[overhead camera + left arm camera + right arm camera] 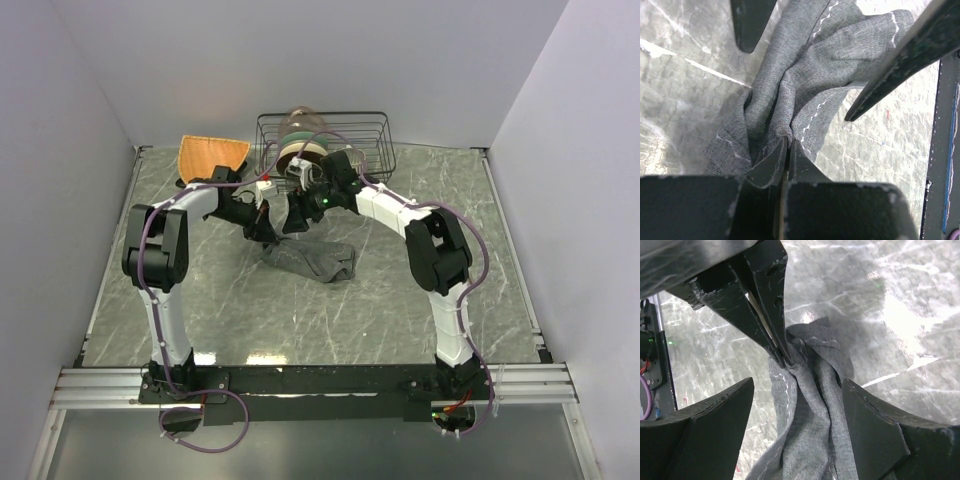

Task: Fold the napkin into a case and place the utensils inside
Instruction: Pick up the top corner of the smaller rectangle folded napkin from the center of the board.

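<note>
Grey napkin [805,85], left tool [788,144] pinching, plain from wrists, hidden overhead

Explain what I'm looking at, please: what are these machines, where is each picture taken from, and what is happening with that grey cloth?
These are two robot arms bolted to the near edge of a table. The wide picture looks down from above and behind them. The two close-ups come from a camera on each wrist. On the table lies a crumpled dark grey napkin, with an orange mat and a wire basket at the back. The left gripper is shut, pinching a bunch of the napkin. The right gripper is open, its fingers either side of the cloth.
</note>
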`<action>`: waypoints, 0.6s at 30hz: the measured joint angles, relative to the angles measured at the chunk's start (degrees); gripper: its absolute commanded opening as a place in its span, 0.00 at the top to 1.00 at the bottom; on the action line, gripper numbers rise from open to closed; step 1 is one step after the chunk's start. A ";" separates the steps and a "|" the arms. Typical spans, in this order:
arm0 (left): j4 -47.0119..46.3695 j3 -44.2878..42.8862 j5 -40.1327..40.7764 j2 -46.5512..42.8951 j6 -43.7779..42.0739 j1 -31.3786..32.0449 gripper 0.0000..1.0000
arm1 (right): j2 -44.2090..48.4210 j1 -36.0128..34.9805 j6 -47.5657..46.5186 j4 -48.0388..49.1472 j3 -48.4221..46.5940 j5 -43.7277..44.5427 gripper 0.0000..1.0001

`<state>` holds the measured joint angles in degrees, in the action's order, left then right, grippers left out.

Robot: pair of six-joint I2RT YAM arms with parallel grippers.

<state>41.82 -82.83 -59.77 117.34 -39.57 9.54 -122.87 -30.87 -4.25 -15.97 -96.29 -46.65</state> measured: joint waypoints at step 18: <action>0.48 2.25 -1.05 -3.85 -1.29 -0.55 0.99 | 0.07 -2.54 -1.49 0.61 5.07 -2.58 0.31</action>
<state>42.30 -80.58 -60.82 113.49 -40.86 8.99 -122.80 -33.41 -5.74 -15.35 -91.22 -49.23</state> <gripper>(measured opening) 0.032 0.715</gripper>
